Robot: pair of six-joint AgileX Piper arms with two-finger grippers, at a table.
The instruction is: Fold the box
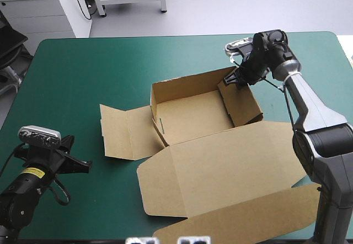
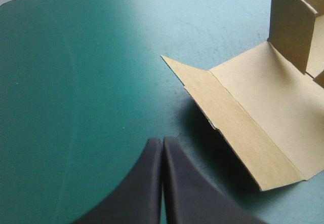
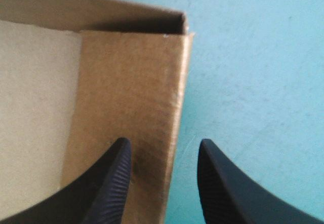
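Right gripper (image 3: 164,145) released astride a wall of the box (image 1: 193,114), perhaps touching; left gripper (image 2: 162,142) clenched above teal-green cover (image 2: 76,82).

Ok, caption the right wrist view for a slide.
Open right gripper straddles a raised wall of the brown box.

Stretched forward along right side of box (image 1: 187,86): right arm (image 1: 309,111), wrist bent down over box's far right corner. Astride box's right wall: right gripper (image 3: 164,148), fingers (image 3: 114,183) spread apart, one inside wall, other outside, wall's top edge between. Contact with wall not clear.

Low, well off box's near left side: left arm (image 1: 27,189), aimed toward box's left flap. Pressed together into one pointed arch: left gripper (image 2: 162,142), tips apart from flap.
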